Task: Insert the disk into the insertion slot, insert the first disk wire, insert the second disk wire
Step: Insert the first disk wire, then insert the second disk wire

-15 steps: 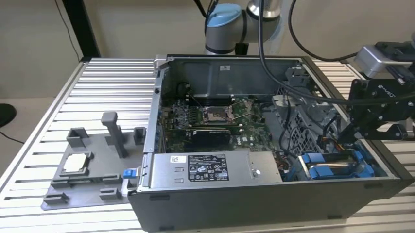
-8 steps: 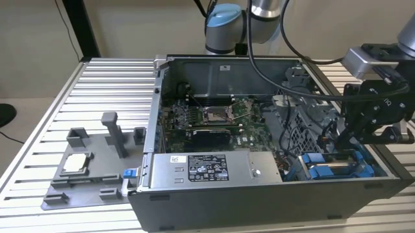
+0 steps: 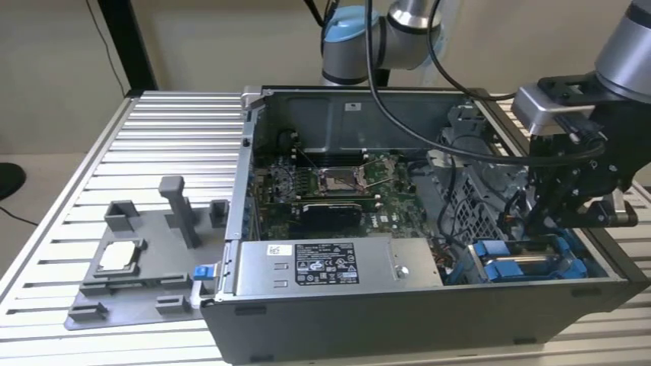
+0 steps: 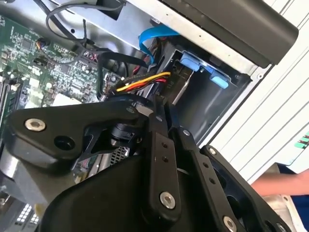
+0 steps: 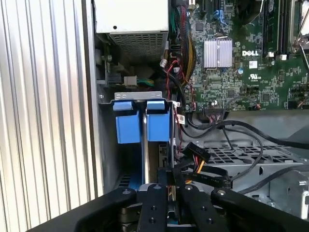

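Observation:
The disk [image 3: 521, 263] sits in the insertion slot [image 3: 582, 268] at the case corner on the exterior view's right, its blue carrier tabs [image 5: 143, 121] facing up. My black gripper [image 3: 557, 221] hangs just above it. Its fingers [image 5: 153, 209] stand close together, shut on the black connector [image 5: 205, 175] of a disk wire. That wire's yellow, red and black strands [image 4: 145, 81] run off toward the board. In the second wrist view the fingertips [image 4: 159, 108] meet beside the blue tabs [image 4: 193, 63].
A long grey power-supply box [image 3: 315, 263] lies beside the slot, with the motherboard [image 3: 336, 183] behind it. Loose black cables [image 5: 241, 133] cross a perforated cage [image 5: 241, 154]. A grey fixture tray [image 3: 133, 267] stands outside the case. A person's hand [image 4: 277, 186] shows beyond the case wall.

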You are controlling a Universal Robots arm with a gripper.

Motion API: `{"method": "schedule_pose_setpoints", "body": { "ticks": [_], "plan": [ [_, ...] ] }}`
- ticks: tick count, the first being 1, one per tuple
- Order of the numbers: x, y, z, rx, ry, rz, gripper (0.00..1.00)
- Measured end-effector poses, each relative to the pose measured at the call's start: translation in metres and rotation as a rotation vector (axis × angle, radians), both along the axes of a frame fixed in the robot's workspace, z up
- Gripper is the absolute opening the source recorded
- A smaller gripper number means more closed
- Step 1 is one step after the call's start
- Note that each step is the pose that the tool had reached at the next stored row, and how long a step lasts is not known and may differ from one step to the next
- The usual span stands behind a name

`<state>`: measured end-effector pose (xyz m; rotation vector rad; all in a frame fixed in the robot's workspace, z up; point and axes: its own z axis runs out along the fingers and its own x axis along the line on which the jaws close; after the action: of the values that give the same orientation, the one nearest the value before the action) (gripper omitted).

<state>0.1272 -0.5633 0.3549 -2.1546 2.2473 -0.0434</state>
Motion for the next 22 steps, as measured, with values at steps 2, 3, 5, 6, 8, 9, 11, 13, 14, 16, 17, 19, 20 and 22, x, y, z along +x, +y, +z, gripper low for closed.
{"method": "schedule_pose_setpoints", "body": {
  "ticks": [2,3,5,6,8,9,11,13,14,16,17,19,20,22],
  "plan": [
    [0.0000,0.0000,-0.0003,-0.0003,-0.0001,0.000,0.00],
    [-0.0001,0.0000,-0.0005,-0.0004,-0.0002,-0.001,0.00],
    [-0.0002,0.0000,-0.0007,-0.0001,-0.0002,-0.001,0.00],
    [-0.0003,0.0000,-0.0007,-0.0002,-0.0002,-0.002,0.00],
    [-0.0003,0.0000,-0.0008,-0.0001,-0.0005,-0.002,0.00],
    [-0.0004,0.0001,-0.0012,0.0000,-0.0025,-0.002,0.00],
    [-0.0004,0.0000,-0.0017,-0.0001,-0.0104,-0.002,0.00],
    [-0.0006,-0.0001,-0.0024,-0.0001,-0.0194,-0.002,0.00],
    [-0.0008,-0.0001,-0.0027,-0.0002,-0.0221,-0.002,0.00],
    [-0.0017,-0.0001,-0.0032,0.0001,-0.0229,-0.001,0.00],
    [-0.0025,-0.0001,-0.0035,0.0003,-0.0229,-0.001,0.00],
    [-0.0043,-0.0001,-0.0039,0.0000,-0.0229,-0.002,0.00],
    [-0.0049,-0.0001,-0.0044,-0.0001,-0.0228,-0.002,0.00],
    [-0.0054,-0.0002,-0.0056,-0.0002,-0.0228,-0.001,0.00]
  ]
}}
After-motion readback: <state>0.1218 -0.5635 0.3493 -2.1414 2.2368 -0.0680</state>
